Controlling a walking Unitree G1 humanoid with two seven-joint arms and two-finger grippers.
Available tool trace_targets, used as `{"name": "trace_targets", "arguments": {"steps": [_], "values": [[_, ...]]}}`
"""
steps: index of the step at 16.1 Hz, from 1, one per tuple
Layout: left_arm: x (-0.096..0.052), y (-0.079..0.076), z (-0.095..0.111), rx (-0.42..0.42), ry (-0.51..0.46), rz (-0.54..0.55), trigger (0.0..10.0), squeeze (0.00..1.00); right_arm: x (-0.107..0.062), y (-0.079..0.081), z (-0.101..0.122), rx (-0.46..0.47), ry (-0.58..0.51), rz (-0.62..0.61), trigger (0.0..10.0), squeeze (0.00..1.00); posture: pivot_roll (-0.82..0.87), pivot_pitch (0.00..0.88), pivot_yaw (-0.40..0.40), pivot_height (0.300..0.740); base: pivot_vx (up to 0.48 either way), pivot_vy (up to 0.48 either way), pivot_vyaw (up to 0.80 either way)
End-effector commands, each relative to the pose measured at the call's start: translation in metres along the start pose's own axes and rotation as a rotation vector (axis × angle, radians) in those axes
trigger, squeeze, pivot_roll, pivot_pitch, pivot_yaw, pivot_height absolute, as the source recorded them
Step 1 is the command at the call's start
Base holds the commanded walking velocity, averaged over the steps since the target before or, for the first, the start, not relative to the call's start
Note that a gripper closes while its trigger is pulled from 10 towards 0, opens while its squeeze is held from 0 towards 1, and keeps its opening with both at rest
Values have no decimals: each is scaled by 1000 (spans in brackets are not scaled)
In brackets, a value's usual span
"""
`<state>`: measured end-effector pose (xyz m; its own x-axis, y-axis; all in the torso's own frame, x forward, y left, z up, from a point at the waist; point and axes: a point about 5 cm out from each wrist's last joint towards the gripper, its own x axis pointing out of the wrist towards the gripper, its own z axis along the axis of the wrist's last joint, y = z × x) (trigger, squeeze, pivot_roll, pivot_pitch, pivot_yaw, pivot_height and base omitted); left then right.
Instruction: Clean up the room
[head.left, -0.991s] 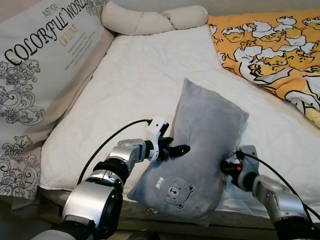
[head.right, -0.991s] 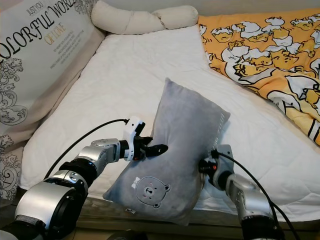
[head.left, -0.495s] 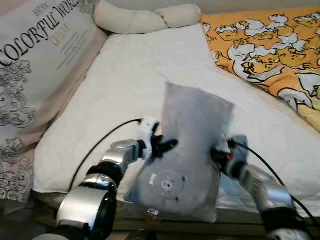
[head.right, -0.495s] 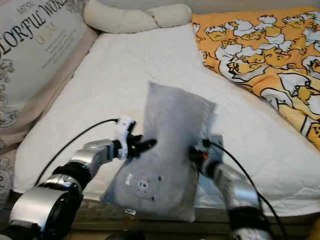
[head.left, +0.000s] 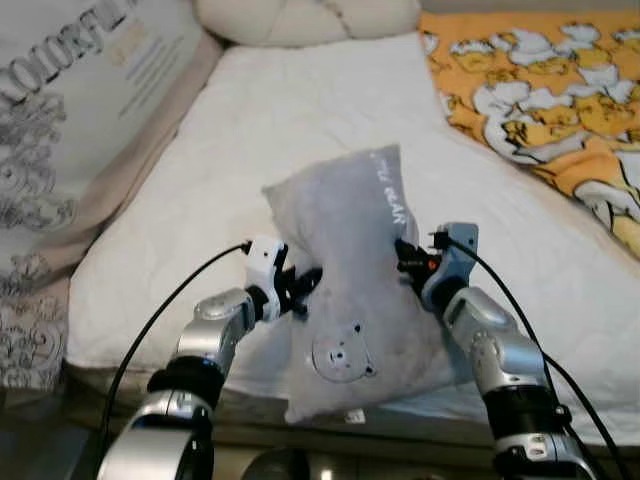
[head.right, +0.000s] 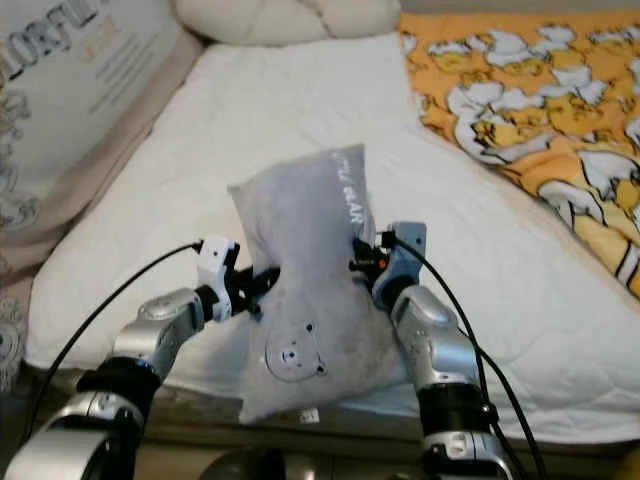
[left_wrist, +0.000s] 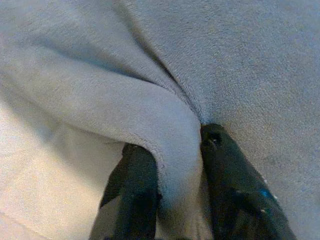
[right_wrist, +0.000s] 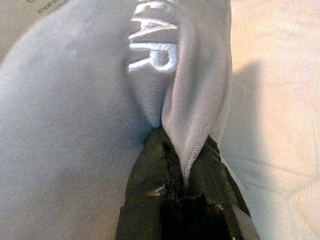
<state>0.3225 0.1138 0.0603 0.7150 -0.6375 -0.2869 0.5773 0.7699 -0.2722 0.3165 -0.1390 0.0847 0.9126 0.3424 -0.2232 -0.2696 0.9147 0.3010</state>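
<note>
A grey plush pillow (head.left: 350, 280) with a bear face and white lettering is held upright over the near edge of the bed. My left gripper (head.left: 300, 287) pinches its left side; in the left wrist view a fold of grey fabric (left_wrist: 170, 145) sits between the two black fingers (left_wrist: 137, 185). My right gripper (head.left: 408, 262) pinches the right edge; in the right wrist view the pillow's seam (right_wrist: 192, 120) runs between the fingers (right_wrist: 152, 170). Both grippers are shut on the pillow.
The white mattress (head.left: 300, 130) stretches ahead. An orange cartoon-print blanket (head.left: 540, 90) lies at the right. A cream twisted cushion (head.left: 300, 18) lies at the head. A large printed pillow (head.left: 70, 110) leans along the left side. The bed's front edge is just below the grippers.
The pillow has been raised and turned so its lettered end points up and away. Both grippers have stayed about as far apart while holding it. The camera has tilted down slightly.
</note>
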Motion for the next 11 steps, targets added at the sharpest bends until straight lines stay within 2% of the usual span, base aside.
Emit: {"name": "trace_targets", "arguments": {"steps": [1,4,7,8,10,11], "values": [[2,-3,17,14,-63,2,0,0,4,17,5,-32,-31,50,0,0,88,0,87,740,0,0,0],[-2,-5,20,36,-76,66,0,0,4,18,0,-30,-37,-1,0,0,86,0,99,740,0,0,0],[-3,-6,21,52,-77,85,0,0,3,17,-2,-28,-43,-32,0,0,82,0,102,740,0,0,0],[-4,-6,30,41,-115,130,0,0,-2,13,-3,-39,-67,-86,0,0,76,0,106,740,0,0,0],[-5,-7,34,32,-142,159,0,0,-6,9,0,-61,-93,-122,0,0,63,0,106,740,0,0,0],[-6,-8,35,65,-149,184,0,0,-7,8,1,-75,-98,-132,0,0,62,0,100,740,0,0,0]]}}
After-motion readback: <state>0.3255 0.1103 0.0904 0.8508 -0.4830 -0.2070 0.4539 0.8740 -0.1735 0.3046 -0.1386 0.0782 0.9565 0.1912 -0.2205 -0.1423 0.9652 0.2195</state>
